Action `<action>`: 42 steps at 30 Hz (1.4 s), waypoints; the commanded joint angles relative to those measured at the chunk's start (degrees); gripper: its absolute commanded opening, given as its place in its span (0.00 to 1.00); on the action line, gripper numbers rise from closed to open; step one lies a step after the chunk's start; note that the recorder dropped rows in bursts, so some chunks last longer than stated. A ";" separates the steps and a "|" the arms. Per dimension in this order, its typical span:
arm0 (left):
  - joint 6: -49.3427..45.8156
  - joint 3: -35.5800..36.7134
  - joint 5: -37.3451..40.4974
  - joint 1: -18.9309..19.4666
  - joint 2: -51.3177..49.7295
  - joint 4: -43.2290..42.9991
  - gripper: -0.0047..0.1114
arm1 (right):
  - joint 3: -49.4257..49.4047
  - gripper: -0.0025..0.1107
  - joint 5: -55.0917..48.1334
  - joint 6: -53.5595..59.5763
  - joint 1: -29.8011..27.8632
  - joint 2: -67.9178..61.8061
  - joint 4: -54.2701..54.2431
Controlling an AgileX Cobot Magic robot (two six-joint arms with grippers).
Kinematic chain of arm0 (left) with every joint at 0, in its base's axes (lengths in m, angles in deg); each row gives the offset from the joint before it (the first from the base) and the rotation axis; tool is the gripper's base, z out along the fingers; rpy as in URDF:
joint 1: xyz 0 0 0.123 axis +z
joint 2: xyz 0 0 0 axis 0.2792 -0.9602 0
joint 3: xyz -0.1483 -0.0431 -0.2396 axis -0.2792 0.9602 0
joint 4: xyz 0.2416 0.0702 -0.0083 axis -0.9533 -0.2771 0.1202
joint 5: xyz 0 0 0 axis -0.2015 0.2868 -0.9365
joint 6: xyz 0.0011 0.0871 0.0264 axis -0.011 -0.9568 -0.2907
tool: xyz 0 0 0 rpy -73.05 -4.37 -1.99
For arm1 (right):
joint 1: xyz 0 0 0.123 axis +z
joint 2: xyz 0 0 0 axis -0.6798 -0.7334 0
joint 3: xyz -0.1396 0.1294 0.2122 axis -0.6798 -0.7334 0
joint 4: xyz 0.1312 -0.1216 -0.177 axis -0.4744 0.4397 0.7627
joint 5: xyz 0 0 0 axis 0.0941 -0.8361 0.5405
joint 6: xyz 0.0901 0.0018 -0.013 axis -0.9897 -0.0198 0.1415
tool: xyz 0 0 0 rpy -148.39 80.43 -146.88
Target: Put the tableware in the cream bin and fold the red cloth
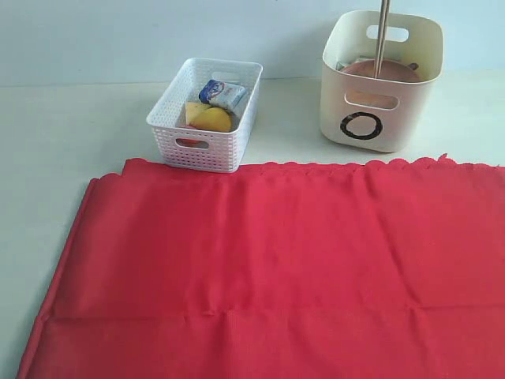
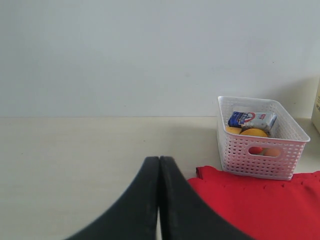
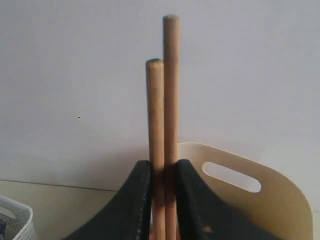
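Left gripper (image 2: 159,165): jaws pressed flat together, holding nothing; seen only in its own wrist view, over bare bench beside the cloth's corner.
Bench (image 1: 63,126): pale, plain, with a pale wall behind.
Red cloth (image 1: 268,268): spread flat across the front of the bench and running off the right and near edges of the exterior view. Its scalloped edge lies on the far side, and one crease crosses it near the front.
White perforated basket (image 1: 170,118): left of centre, at the cloth's far edge, its foot meeting the scallops.
Basket contents: small milk carton (image 1: 222,95) at the back, lemon (image 1: 211,120) in front of it.
Cream bin (image 1: 410,118): far right, just behind the cloth's edge, black ring mark facing front.
Brown plate (image 1: 398,73): inside the bin, tilted.
Chopsticks (image 1: 383,39): upright, lower ends down in the bin, tops past the picture's edge.
Right gripper (image 3: 164,170): narrow, clamped on both chopsticks side by side, above the bin's rim.
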 commanded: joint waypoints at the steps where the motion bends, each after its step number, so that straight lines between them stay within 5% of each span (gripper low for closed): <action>1: 0.14 0.02 -0.24 -0.41 0.29 0.21 0.05 | 0.36 0.20 1.02 0.42 -0.20 -1.38 0.20; 15: 0.00 0.02 -0.24 -0.41 0.29 0.21 0.05 | 0.36 0.56 0.32 0.42 -0.20 -2.52 0.20; 27: 0.03 0.02 -0.24 -0.41 0.29 0.21 0.05 | 0.36 0.57 -18.15 0.42 -0.20 6.08 8.76; 32: 0.03 0.02 -0.24 -0.41 0.29 0.21 0.05 | 0.36 0.47 -25.95 0.42 -0.20 11.94 9.21; 38: 0.14 0.02 -0.24 -0.41 0.29 0.21 0.05 | 0.36 0.11 -40.89 0.42 -0.08 20.97 9.21; 42: 0.14 0.02 -0.24 -0.41 0.29 0.21 0.05 | -3.18 0.02 -45.07 1.88 -0.08 25.38 9.10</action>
